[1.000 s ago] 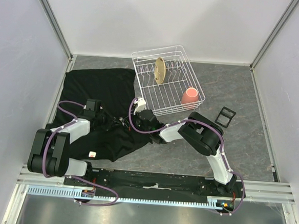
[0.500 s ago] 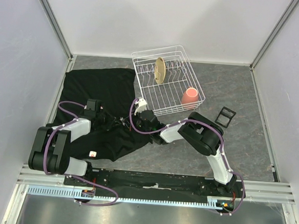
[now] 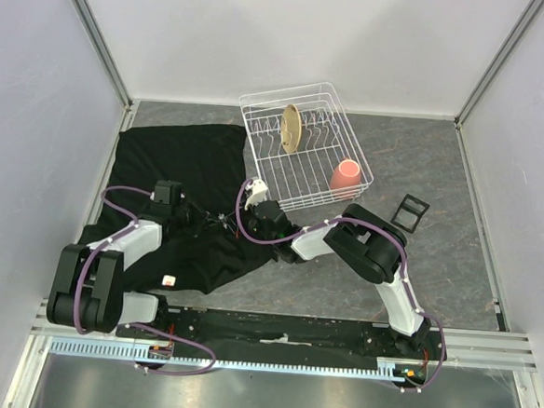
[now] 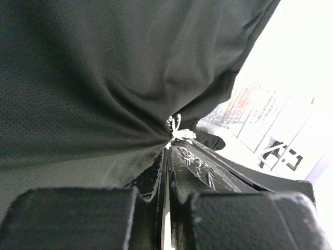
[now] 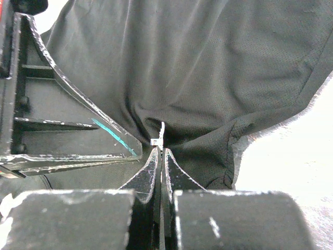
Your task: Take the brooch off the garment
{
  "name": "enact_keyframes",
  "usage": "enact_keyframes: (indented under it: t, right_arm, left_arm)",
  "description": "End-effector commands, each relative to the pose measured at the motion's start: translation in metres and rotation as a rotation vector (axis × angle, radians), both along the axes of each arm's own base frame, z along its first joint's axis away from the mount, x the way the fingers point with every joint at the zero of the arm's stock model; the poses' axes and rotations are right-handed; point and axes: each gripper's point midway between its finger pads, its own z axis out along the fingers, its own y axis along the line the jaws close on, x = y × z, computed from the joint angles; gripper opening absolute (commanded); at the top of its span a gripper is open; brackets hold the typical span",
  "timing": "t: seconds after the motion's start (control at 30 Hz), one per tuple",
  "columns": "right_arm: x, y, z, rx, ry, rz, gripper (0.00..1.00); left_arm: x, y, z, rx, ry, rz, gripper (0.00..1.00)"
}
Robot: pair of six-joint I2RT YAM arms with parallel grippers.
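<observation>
The black garment (image 3: pixel 177 155) lies crumpled on the left of the table. My two grippers meet tip to tip on its right part. My left gripper (image 3: pixel 215 222) is shut, with the whitish brooch (image 4: pixel 175 127) right at its fingertips and the cloth (image 4: pixel 104 78) puckered toward that point. My right gripper (image 3: pixel 233 226) is shut on a small silvery piece of the brooch (image 5: pixel 159 136) that sticks out of its tips, with black cloth (image 5: pixel 208 62) bunched behind it. In the top view a bit of the brooch shows between the fingertips.
A white wire dish rack (image 3: pixel 321 191) holding a tan plate (image 3: pixel 291 128) and a pink cup (image 3: pixel 345 175) stands just behind the right gripper. A small black square frame (image 3: pixel 410 212) lies to the right. A white tag (image 3: pixel 167 280) sits on the garment's near edge.
My left arm's forearm has shifted slightly toward the front edge. Both grippers stay shut at the same spot on the garment.
</observation>
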Motion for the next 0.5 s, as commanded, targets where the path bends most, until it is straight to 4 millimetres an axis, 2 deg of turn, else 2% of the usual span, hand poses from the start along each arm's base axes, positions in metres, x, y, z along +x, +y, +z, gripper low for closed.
enact_keyframes:
  t: [0.0, 0.47]
  right_arm:
    - [0.0049, 0.0007, 0.0250, 0.057, -0.041, -0.014, 0.00]
    - [0.0011, 0.0061, 0.0264, 0.075, -0.047, 0.018, 0.00]
  left_arm:
    - [0.0098, -0.0004, 0.0017, -0.020, 0.000, 0.026, 0.08]
    - [0.0173, 0.0003, -0.0059, -0.007, 0.016, 0.025, 0.08]
